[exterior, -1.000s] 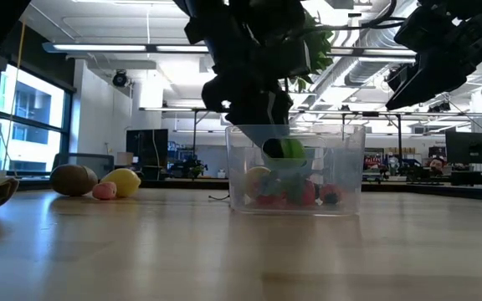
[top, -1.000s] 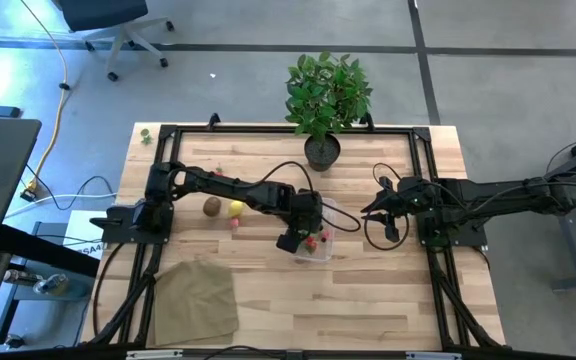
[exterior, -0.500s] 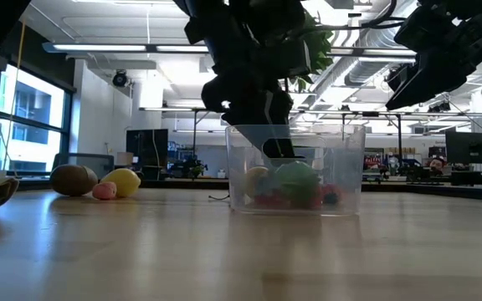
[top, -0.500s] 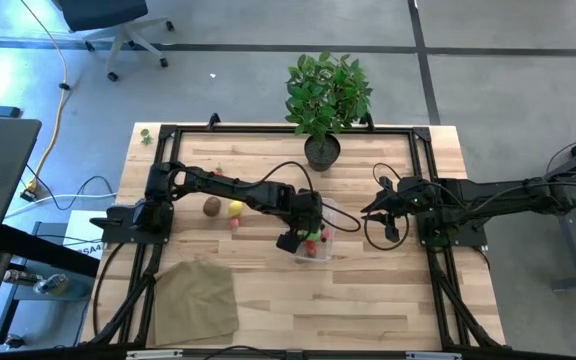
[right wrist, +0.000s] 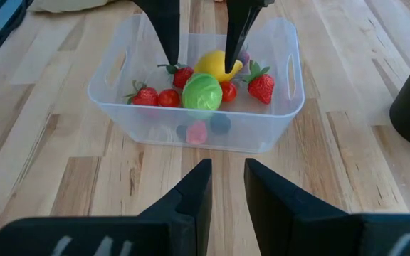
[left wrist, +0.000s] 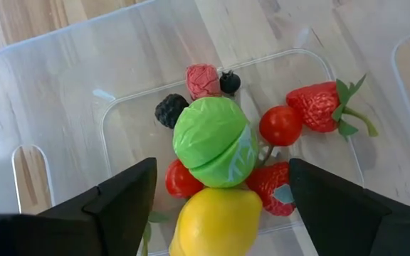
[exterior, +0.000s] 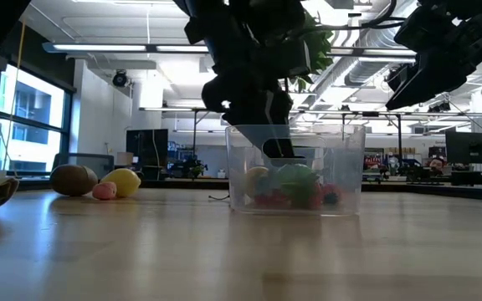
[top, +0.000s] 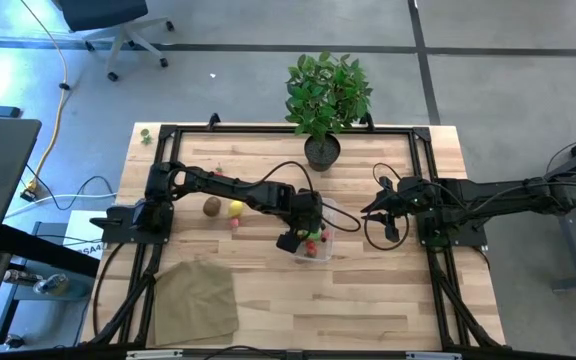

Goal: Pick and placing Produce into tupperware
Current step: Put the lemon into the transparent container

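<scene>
Your left gripper hangs released above the tub; the green ball below looks light, smooth, so pinch its middle.

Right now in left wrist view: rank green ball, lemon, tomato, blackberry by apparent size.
1. Green ball and lemon: similar; the lemon is cut off by the frame, so unsure.
2. Tomato
3. Blackberry

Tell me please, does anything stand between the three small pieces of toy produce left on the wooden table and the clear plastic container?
Nothing visible does. The brown kiwi, yellow lemon and small pink piece lie beside the clear plastic container, with only bare wooden table between. The open left gripper hangs inside the container, above the path.
</scene>
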Available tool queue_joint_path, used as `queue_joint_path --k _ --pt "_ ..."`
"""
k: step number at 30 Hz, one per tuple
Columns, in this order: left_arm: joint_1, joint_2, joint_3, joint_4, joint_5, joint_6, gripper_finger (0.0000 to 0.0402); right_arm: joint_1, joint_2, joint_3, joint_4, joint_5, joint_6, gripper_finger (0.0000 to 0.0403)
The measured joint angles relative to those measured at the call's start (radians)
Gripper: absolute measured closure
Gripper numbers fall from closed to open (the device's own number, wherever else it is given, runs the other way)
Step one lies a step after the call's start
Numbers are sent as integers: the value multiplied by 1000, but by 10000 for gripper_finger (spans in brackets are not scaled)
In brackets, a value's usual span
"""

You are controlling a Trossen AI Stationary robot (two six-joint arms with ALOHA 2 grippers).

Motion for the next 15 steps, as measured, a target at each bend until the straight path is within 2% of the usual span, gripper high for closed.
queue_joint_path --k 7,15 --pt "0 -1 29 -18 10 -3 100 0 0 0 0 0 0 329" --pt "28 -1 113 -164 78 20 116 0 0 0 0 0 0 329"
